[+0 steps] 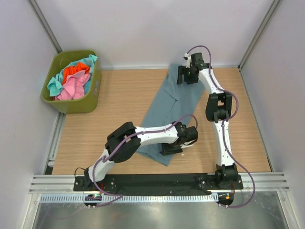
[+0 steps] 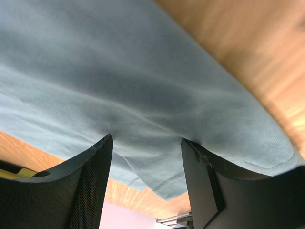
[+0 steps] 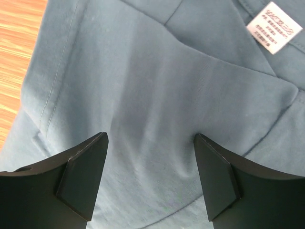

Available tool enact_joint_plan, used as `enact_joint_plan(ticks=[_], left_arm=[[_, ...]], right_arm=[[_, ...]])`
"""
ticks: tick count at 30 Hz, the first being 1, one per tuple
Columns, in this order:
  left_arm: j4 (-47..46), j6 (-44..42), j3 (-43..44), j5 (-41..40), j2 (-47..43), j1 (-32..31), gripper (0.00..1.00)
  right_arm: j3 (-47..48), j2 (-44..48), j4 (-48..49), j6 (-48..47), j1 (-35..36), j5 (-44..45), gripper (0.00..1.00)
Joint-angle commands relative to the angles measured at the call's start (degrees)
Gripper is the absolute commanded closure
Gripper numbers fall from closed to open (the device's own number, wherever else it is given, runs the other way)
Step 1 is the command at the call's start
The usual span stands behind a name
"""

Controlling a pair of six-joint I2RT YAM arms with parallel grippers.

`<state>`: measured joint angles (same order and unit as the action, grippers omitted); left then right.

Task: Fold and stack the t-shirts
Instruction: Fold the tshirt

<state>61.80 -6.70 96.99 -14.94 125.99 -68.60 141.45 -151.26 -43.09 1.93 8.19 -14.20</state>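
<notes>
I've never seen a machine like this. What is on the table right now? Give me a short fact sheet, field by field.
Table: wooden.
Blue shirt: partly folded into a long strip, slanting across the middle.
Label: white, showing at the blue shirt's far end.
Left gripper: open, at the shirt's near end.
Right gripper: open, at the shirt's far end.
Bin: green, far left corner.
In the bin: pink shirt, orange shirt, turquoise shirt, all crumpled.
Folded stack: none visible.
</notes>
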Motion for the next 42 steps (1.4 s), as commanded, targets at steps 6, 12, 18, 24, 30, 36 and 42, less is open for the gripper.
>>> enact_joint_plan(ticks=[6, 12, 18, 24, 30, 36, 42], left_arm=[[-1.51, 2.83, 7.77, 4.83, 7.15, -5.58, 0.38], [-1.07, 2.92, 11.72, 4.92, 9.71, -7.25, 0.37], [-1.77, 2.57, 14.28, 3.87, 11.46, -7.34, 0.36], [-1.42, 1.61, 16.13, 0.54, 11.21, -7.34, 0.34], [-2.12, -0.85, 14.37, 0.96, -0.36, -7.34, 0.21], [-0.98, -1.3, 17.79, 1.49, -11.98, -6.9, 0.0], [-2.91, 11.78, 13.17, -1.67, -24.38, 1.87, 0.01]], right_arm=[[8.14, -6.68, 3.19, 2.46, 5.43, -3.65, 0.2], [9.37, -7.2, 4.86, 4.57, 7.63, -7.24, 0.18], [9.46, -6.42, 4.86, 4.66, 7.9, -9.36, 0.18], [10.16, -2.3, 4.42, 2.73, 6.85, -9.27, 0.17], [4.64, 14.13, 3.1, -0.09, 4.65, -9.36, 0.14], [-11.34, 37.12, 2.66, 4.47, 3.59, -0.58, 0.13], [-44.63, 57.2, 1.95, 23.44, 0.44, -11.33, 0.16]])
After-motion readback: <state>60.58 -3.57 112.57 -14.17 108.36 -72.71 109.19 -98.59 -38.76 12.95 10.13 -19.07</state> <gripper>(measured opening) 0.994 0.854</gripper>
